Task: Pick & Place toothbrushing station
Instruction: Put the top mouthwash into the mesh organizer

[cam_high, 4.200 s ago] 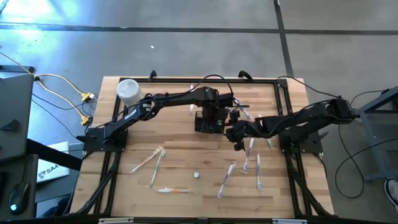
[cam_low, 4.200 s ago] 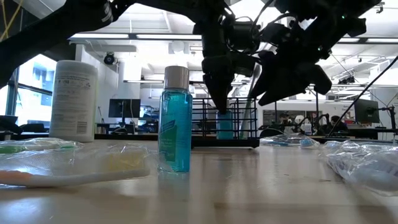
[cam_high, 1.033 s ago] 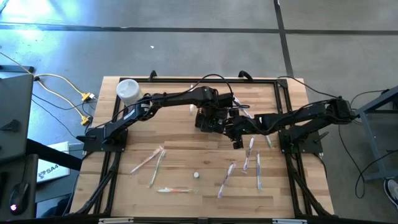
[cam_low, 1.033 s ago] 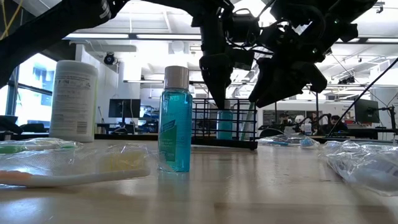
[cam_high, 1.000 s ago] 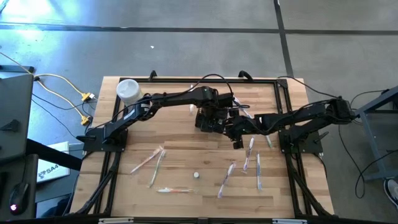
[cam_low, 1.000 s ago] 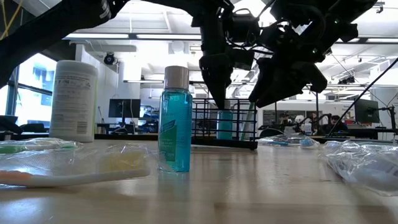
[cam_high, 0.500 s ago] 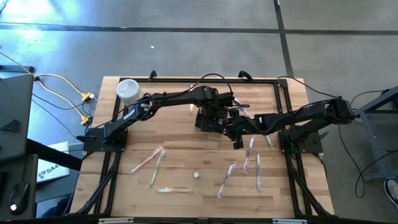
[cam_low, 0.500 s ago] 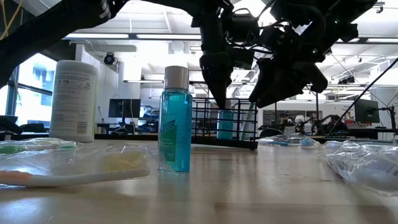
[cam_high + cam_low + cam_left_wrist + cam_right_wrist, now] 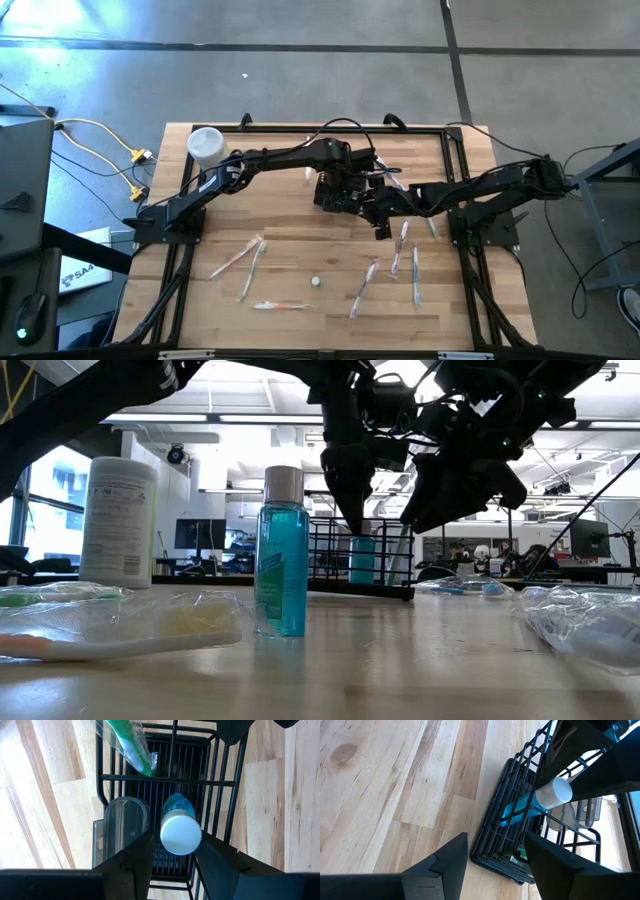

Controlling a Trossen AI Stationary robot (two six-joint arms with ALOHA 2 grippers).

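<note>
Left tool (image 9: 172, 851), fingers parted around nothing, hangs directly above your caddy (image 9: 200, 795); right tool (image 9: 495, 851), released, hovers just beside it.

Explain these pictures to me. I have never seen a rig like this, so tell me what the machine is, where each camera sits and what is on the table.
The machine is two dark robot arms at a wooden table, each ending in a two-finger tool. One picture looks straight down, one looks level across the tabletop, and two come from cameras on the arms' wrists. Mid-table stands a black wire caddy holding a blue bottle with a white cap and a wrapped green toothbrush. The left tool hangs right above that bottle, fingers apart, gripping nothing. The right tool hovers beside the caddy, also open. Also on the table are a white container, a second blue bottle and several wrapped toothbrushes.
</note>
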